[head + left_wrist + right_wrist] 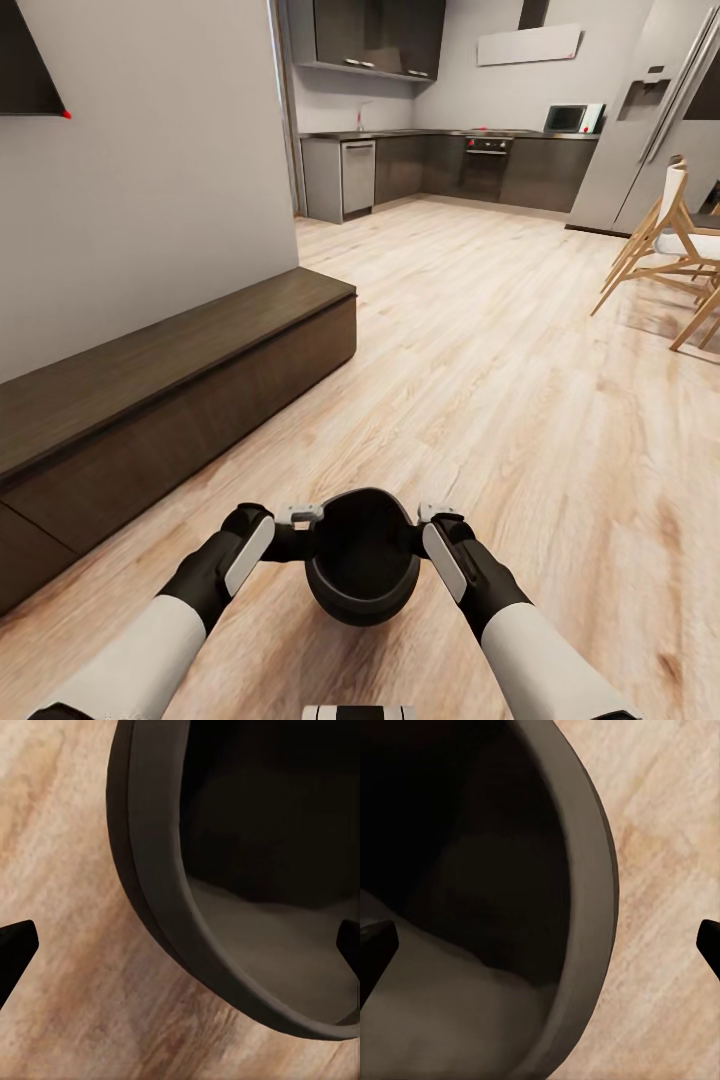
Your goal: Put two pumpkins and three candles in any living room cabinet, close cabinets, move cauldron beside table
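Carrying the cauldron past the cabinet

Held between both arms, the cauldron (362, 555) hangs just above the wood floor (500, 400), mouth up. The left gripper (300, 517) and right gripper (438, 514) each straddle its rim, fingers apart. The closed dark cabinet (170, 400) runs along the left wall; the kitchen (450, 160) lies beyond.

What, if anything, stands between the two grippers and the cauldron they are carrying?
Nothing visible does. The left gripper and right gripper straddle opposite sides of the cauldron rim, one finger inside, one outside. The table is not visible, so that path cannot be judged.
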